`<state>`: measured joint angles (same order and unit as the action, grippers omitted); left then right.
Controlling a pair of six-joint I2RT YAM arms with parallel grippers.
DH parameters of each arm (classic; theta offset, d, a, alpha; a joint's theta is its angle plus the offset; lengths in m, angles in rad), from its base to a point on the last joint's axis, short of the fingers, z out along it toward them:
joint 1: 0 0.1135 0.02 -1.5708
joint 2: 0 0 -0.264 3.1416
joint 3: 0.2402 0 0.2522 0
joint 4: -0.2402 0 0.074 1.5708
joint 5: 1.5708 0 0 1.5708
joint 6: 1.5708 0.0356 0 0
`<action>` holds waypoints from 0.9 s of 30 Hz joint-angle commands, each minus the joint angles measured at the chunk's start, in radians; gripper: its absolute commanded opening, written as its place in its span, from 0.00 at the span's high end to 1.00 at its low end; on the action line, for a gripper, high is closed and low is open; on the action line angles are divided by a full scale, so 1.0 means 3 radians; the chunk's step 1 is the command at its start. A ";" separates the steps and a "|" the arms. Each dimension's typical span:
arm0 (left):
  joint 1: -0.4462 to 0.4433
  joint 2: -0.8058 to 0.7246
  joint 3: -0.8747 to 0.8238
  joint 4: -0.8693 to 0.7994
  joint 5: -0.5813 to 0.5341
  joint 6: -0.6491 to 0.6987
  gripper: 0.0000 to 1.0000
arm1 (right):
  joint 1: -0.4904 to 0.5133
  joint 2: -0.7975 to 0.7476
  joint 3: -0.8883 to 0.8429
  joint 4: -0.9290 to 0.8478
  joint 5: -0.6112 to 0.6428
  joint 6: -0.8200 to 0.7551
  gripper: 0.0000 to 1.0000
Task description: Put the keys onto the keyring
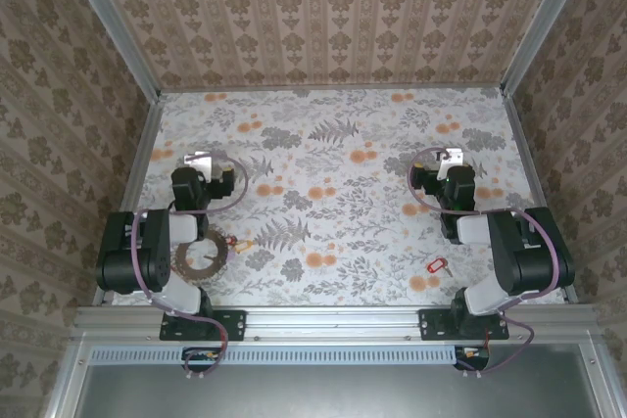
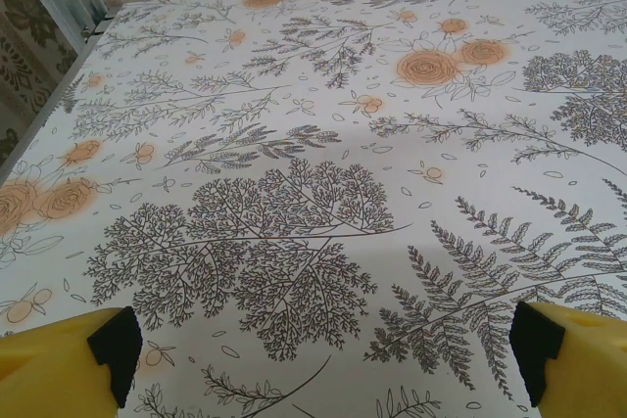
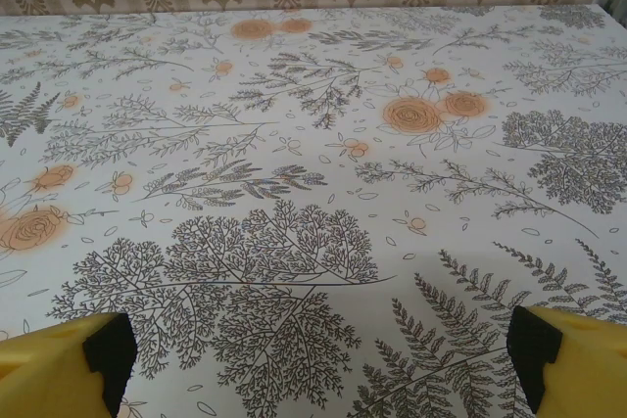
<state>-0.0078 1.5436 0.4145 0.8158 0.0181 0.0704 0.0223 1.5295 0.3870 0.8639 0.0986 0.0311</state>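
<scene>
Nothing looks begun: the left gripper and the right gripper both gape empty. The dark round metal keyring lies near left, and a small red-tagged key near right probably wants fetching first.

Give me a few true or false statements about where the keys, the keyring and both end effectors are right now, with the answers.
1. The keyring lies by the left arm. True.
2. The left end effector grips a key. False: it is open and empty.
3. A red key lies near the right arm. True.
4. The right end effector is shut. False: it is open.
5. That red key hangs on the keyring. False: it lies loose, far from the ring.
</scene>
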 commanded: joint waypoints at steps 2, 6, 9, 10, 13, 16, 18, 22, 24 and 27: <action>-0.0025 -0.0034 -0.0014 0.0078 -0.0042 -0.0040 0.00 | 0.0012 -0.0004 0.0057 -0.0008 0.0029 0.0014 0.00; -0.0025 -0.0033 -0.0011 0.0078 -0.0041 -0.0041 0.00 | 0.0013 -0.0005 0.0059 -0.0011 0.0029 0.0014 0.00; -0.0021 -0.0032 -0.0011 0.0082 -0.0041 -0.0047 0.00 | 0.0013 0.0000 0.0058 -0.0011 0.0029 0.0015 0.00; -0.0025 -0.0035 -0.0012 0.0078 -0.0044 -0.0048 0.00 | 0.0013 -0.0006 0.0058 -0.0011 0.0030 0.0014 0.00; -0.0022 -0.0035 -0.0012 0.0083 -0.0045 -0.0047 0.00 | 0.0013 -0.0001 0.0059 -0.0011 0.0029 0.0014 0.00; -0.0025 -0.0033 -0.0011 0.0077 -0.0044 -0.0045 0.00 | 0.0013 0.0000 0.0060 -0.0011 0.0029 0.0014 0.00; -0.0025 -0.0032 -0.0014 0.0081 -0.0045 -0.0046 0.00 | 0.0012 0.0002 0.0067 -0.0017 0.0027 0.0015 0.00; -0.0015 -0.0032 -0.0006 0.0070 -0.0032 -0.0053 0.00 | 0.0005 -0.0004 0.0057 -0.0007 0.0018 0.0018 0.00; -0.0004 -0.0031 -0.0007 0.0072 -0.0009 -0.0056 0.00 | 0.0002 -0.0006 0.0055 -0.0006 0.0014 0.0027 0.00; -0.0009 -0.0033 -0.0011 0.0073 -0.0023 -0.0051 0.00 | 0.0001 -0.0009 0.0045 0.0007 0.0075 0.0049 0.00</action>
<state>-0.0078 1.5436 0.4145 0.8158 0.0181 0.0704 0.0223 1.5295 0.3870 0.8639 0.0986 0.0315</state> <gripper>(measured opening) 0.999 0.996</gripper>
